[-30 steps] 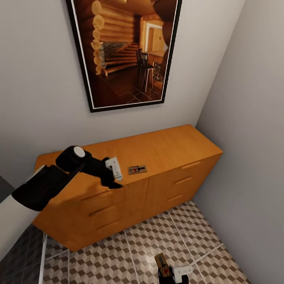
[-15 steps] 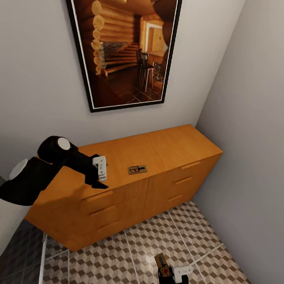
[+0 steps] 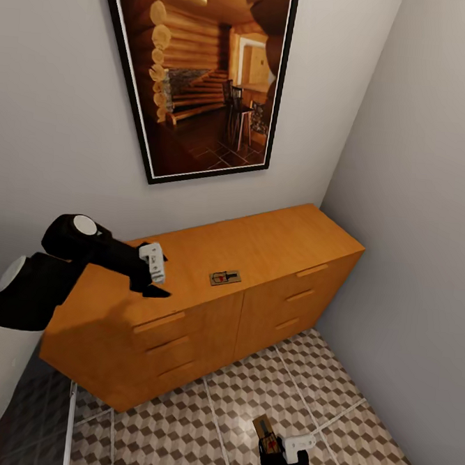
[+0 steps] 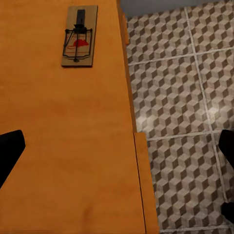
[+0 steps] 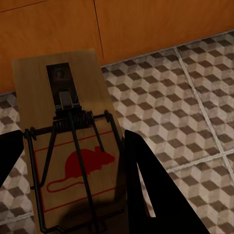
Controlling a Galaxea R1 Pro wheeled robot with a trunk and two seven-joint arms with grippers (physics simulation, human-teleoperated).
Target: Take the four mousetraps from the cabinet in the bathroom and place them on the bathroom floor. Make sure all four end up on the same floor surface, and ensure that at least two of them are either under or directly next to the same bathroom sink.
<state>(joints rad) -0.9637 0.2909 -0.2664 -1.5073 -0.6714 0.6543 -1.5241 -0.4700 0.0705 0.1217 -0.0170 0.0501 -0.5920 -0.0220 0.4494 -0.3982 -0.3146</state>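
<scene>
Cabinet [image 3: 259,252] meets tiled floor [image 3: 196,425]; right gripper [image 5: 73,195] clamps mousetrap [image 5: 68,146], left gripper [image 4: 117,161] gapes.

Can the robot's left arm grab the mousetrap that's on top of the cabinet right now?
Probably yes. The left gripper hangs open above the cabinet top, off to one side of the mousetrap, and nothing lies between them. It would need to slide across and come down.

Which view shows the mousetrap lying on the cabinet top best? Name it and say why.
The left wrist view: the mousetrap lies flat on the cabinet, large enough to show its wire parts and red mark. The head view shows that same trap small, its detail faint. The right wrist view shows another mousetrap, held in the right tool.
</scene>
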